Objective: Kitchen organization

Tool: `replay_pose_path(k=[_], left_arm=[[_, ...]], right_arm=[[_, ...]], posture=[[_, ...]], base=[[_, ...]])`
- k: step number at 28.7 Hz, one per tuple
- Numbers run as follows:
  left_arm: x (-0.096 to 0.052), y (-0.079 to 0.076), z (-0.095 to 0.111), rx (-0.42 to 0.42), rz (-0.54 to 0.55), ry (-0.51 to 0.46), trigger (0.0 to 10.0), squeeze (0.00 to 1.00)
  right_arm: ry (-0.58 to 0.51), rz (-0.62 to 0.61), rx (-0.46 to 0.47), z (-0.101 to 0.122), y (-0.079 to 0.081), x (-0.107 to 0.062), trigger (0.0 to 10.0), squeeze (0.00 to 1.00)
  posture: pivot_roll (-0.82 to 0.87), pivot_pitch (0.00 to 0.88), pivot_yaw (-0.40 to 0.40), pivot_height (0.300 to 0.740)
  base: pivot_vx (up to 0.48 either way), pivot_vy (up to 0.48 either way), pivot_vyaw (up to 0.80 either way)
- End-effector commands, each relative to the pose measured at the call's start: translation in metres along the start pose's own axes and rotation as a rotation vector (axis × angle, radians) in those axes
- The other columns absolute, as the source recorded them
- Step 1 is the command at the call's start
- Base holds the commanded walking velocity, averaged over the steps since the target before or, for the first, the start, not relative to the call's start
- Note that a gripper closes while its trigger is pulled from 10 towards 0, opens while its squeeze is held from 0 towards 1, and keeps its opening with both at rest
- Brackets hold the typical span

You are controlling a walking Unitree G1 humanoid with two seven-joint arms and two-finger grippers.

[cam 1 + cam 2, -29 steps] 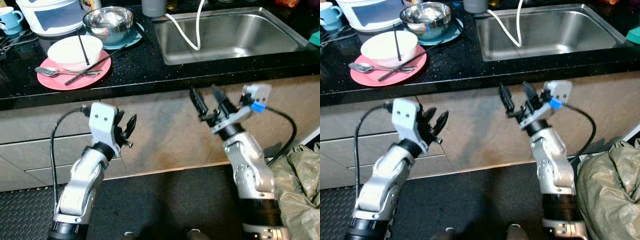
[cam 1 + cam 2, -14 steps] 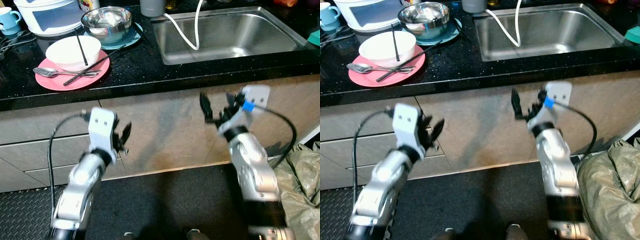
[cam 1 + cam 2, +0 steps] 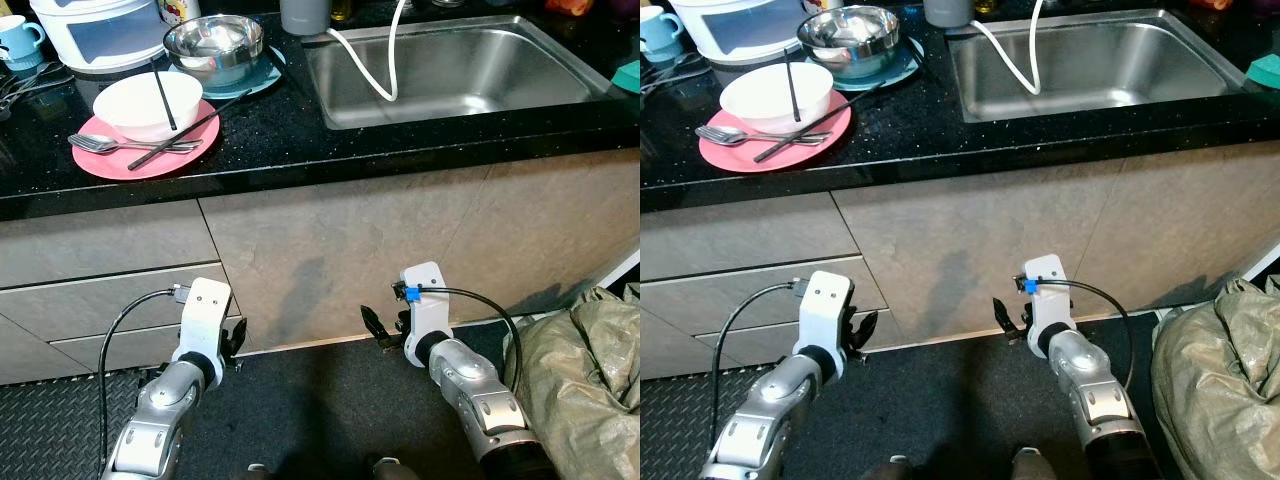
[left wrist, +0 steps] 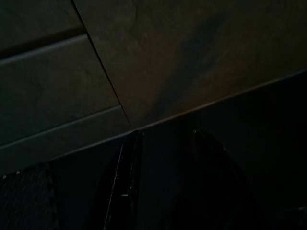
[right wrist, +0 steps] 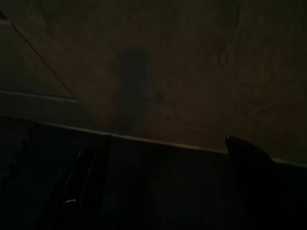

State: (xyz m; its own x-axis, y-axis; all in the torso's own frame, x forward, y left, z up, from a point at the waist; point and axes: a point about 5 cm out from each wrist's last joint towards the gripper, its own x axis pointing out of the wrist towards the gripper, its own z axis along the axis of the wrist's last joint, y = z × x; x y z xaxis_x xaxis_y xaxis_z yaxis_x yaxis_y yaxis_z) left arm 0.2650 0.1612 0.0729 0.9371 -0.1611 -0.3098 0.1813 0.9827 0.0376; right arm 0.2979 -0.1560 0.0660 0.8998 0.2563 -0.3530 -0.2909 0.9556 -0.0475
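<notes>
Both arms hang low in front of the cabinet doors, below the black counter (image 3: 300,130). The left gripper (image 3: 234,345) holds nothing, and its fingers stand a little apart in the dark left wrist view; the right gripper (image 3: 376,329) is also empty, its two fingers spread wide in the right wrist view. The work sits at the counter's left, near its front edge: a white bowl (image 3: 148,103) with one black chopstick (image 3: 165,95) leaning in it rests on a pink plate (image 3: 110,160), with a fork and spoon (image 3: 110,145) and a second chopstick (image 3: 185,132) lying across the plate. Just behind stands a steel bowl (image 3: 215,40) on a teal plate (image 3: 262,75), and the stainless sink (image 3: 460,65) with a white hose (image 3: 375,65) takes up the counter's right side. The step in hand looks like lowering both arms away from the dishes. To tidy the dishes well, the left arm should probably lift clear of the counter's front edge before reaching in, and take the loose cutlery first, since lifting the bowl could tip the leaning chopstick out.
</notes>
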Motion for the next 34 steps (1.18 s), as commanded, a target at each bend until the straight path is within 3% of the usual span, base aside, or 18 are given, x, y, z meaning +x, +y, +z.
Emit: replay_pose_path(k=[1, 8, 12, 34], left_arm=[[-0.002, 0.002, -0.011, 0.017, 0.013, 0.048, 10.0, 0.00], [0.000, -0.003, -0.008, -0.006, 0.010, 0.009, 10.0, 0.00], [0.004, -0.005, -0.003, -0.037, 0.019, -0.046, 10.0, 0.00], [0.002, -0.007, -0.001, -0.004, 0.018, -0.063, 10.0, 0.00]], right_arm=[[0.028, 0.004, -0.014, -0.009, 0.004, -0.001, 10.0, 0.00], [0.004, -0.006, -0.036, -0.010, 0.007, -0.002, 10.0, 0.00], [-0.028, -0.056, -0.005, -0.015, 0.004, -0.002, 10.0, 0.00], [-0.055, -0.042, -0.010, -0.016, 0.004, -0.003, 10.0, 0.00]], posture=[[0.00, 0.193, 0.016, 0.740], [-0.01, 0.201, 0.012, 0.740], [0.00, 0.202, 0.012, 0.740], [-0.02, 0.185, 0.003, 0.740]], base=[[0.000, 0.000, 0.00], [0.000, 0.000, 0.00], [0.000, 0.000, 0.00], [0.000, 0.000, 0.00]])
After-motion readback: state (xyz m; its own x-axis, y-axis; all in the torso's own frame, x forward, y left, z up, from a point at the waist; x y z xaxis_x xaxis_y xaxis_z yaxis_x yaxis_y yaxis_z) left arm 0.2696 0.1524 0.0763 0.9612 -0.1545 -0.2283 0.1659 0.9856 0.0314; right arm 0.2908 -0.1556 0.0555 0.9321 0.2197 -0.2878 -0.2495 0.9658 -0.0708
